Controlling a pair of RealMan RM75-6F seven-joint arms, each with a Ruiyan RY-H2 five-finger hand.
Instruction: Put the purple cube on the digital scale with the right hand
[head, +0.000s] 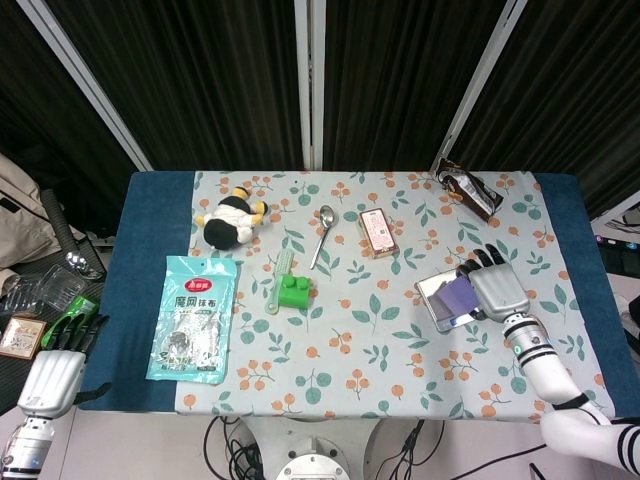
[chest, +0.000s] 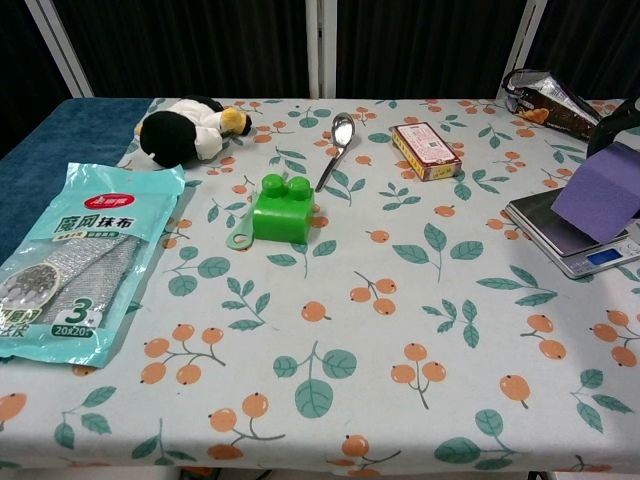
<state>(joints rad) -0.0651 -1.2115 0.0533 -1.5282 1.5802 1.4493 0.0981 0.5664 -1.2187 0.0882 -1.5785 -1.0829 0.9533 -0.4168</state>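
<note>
Bench (head: 340, 330): your floral-cloth bench carries the clutter on its left and middle, so the scale's corner is free to approach.
Digital scale (chest: 545, 215): the flat silver digital scale sits at the bench's right side, platform up and display toward you, ready to take a load.
Right hand (head: 497, 290): your right hand is over the scale's right edge, fingers wrapped on the cube, not yet released.
Purple cube (chest: 603, 190): the purple cube hangs tilted over the platform; whether it touches, I cannot tell.
Left hand (head: 52, 375): hanging off the bench, holding nothing, fingers loosely apart.
</note>
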